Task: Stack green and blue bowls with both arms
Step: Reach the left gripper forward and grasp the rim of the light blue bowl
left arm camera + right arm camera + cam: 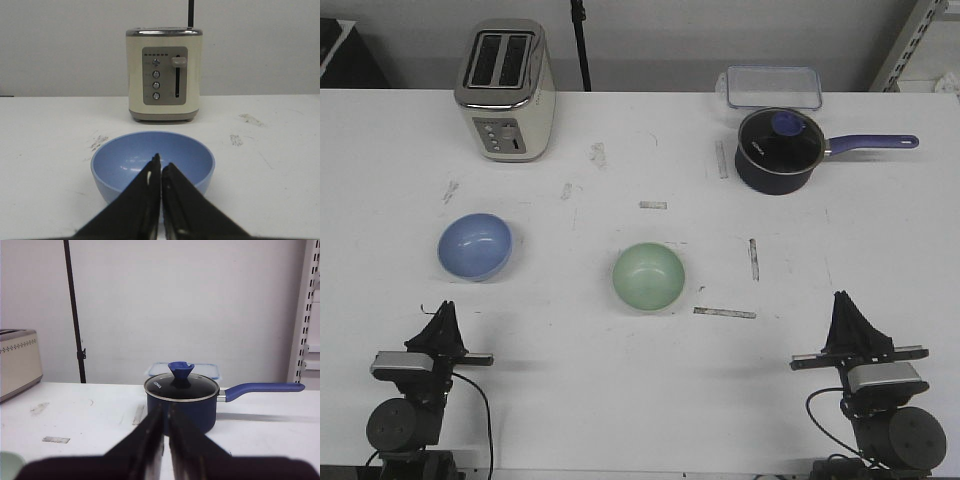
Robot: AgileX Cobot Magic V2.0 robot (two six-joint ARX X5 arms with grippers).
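Note:
The blue bowl sits upright and empty on the table's left side. It also shows in the left wrist view, straight beyond the fingertips. The green bowl sits upright and empty near the table's middle; only its rim shows at the edge of the right wrist view. My left gripper is shut and empty, back near the front edge, short of the blue bowl. My right gripper is shut and empty at the front right, well apart from the green bowl.
A cream toaster stands at the back left. A navy saucepan with a glass lid and a handle pointing right stands at the back right, with a clear plastic box behind it. Tape marks dot the white table.

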